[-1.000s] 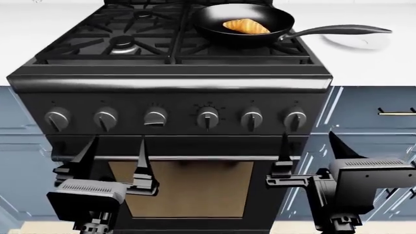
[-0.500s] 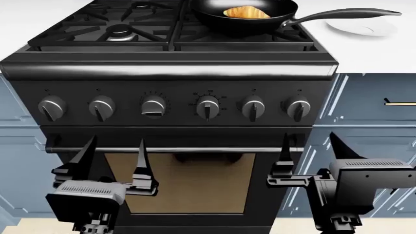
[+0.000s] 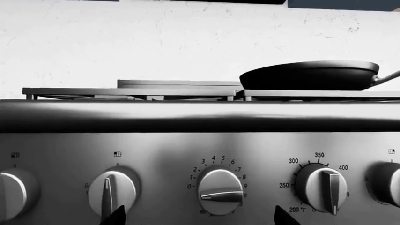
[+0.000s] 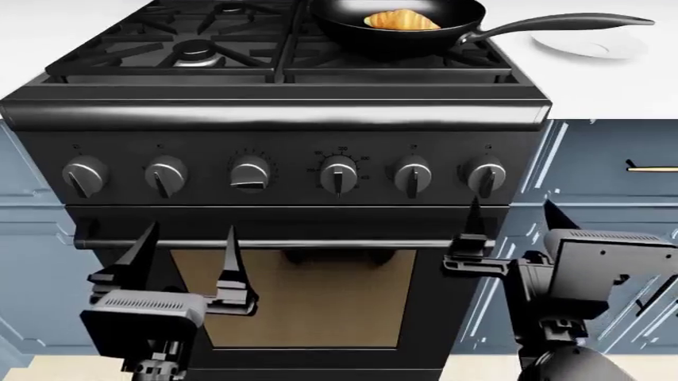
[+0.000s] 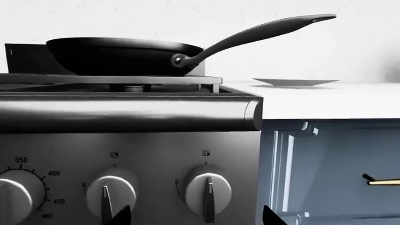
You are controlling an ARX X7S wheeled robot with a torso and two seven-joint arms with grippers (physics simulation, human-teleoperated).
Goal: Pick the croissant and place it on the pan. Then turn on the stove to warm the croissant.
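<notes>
Left gripper (image 4: 180, 246) low before the oven window, fingers spread apart and holding nothing, level with the door handle below the stove (image 4: 275, 119) knobs. Farther along, croissant (image 4: 402, 20) lying inside the pan (image 4: 398, 28) on the front right burner, long handle reaching out over the counter toward the white plate (image 4: 593, 48). At the right, right gripper (image 4: 509, 230) raised just under the rightmost knob (image 4: 485, 176), fingers parted and empty, near the knob but not touching it.
</notes>
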